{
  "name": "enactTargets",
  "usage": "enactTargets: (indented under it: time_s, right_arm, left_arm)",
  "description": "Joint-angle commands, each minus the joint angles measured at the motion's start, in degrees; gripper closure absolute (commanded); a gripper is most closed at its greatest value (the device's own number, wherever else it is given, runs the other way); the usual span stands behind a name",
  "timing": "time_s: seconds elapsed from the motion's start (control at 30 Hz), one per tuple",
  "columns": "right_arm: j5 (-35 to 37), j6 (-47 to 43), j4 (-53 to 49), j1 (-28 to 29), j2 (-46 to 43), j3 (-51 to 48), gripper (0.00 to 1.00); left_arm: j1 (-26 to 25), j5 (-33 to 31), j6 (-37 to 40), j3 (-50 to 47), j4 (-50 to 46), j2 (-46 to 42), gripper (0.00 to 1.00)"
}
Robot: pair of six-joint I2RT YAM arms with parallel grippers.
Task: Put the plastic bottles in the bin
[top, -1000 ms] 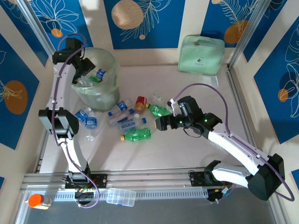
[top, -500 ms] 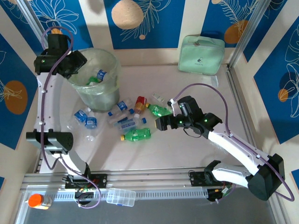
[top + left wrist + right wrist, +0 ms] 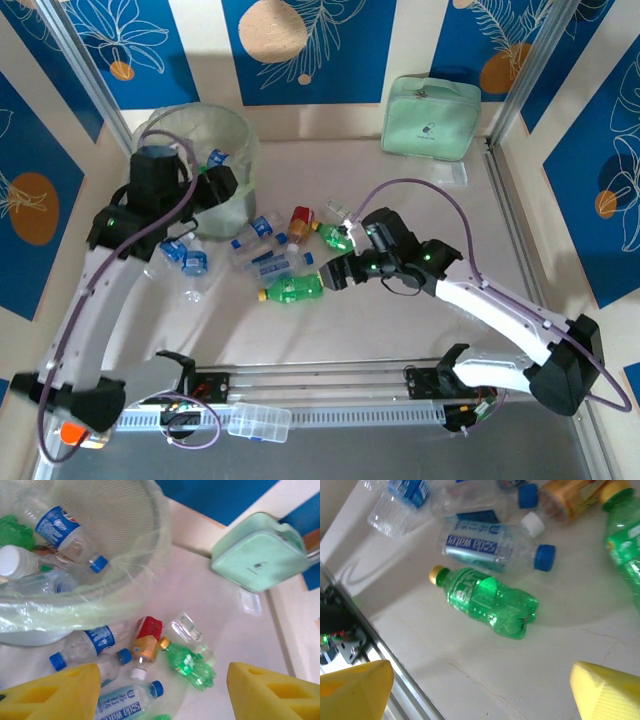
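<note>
Beside one bin (image 3: 245, 150), two green bottles (image 3: 293, 289), one orange-brown bottle (image 3: 300, 220)

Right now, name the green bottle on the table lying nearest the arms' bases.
The green bottle lying crosswise, cap pointing left, in front of everything else; the other green bottle lies farther back.

It was a robot test cell rather than a home. A left arm (image 3: 85, 300) and a right arm (image 3: 500, 310) were bolted to an aluminium rail (image 3: 330, 375) at the pale desk's (image 3: 420, 340) near edge. Metal posts (image 3: 85, 70) and blue leaf-printed panels (image 3: 340, 50) enclosed it.
</note>
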Motion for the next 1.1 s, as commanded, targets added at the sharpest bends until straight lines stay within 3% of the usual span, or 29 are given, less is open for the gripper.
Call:
enactTargets:
  time_s: [0.0,0.17,0.27,0.37,0.7,0.87,1.07]
  right_arm:
    - [-1.34,-4.97,-2.79,3.11,3.67,3.74,0.09]
    - [-1.74,-7.89,-4.94,6.07,11.26,9.06,0.09]
    - [-2.49,-7.85,-4.67,6.49,15.42,11.58,0.08]
    - [-2.65,-7.97,-4.35,6.47,19.05,13.65,0.08]
    - [-2.44,-7.19,-4.23,5.79,29.14,21.29,0.05]
    - [-4.07,-6.76,-4.26,4.83,33.30,23.91,0.03]
    - [-9.17,-6.71,-5.32,3.66,37.16,25.81,0.03]
  left_arm:
    - [-0.30,3.05,2.07,-6.27,-0.05,-2.33,0.30]
    - [-0.31,-2.06,-2.07,-19.40,0.77,-12.02,0.25]
    - [-0.29,-0.57,-5.80,-28.69,5.64,-17.94,0.25]
    - [-0.40,3.10,-6.09,-32.90,6.05,-18.36,0.24]
    - [-0.45,5.22,5.75,-31.21,-4.60,-16.78,0.19]
    - [-1.26,12.50,6.46,-27.32,-9.54,-12.77,0.18]
    - [-1.25,8.30,7.08,-28.53,-7.83,-15.08,0.16]
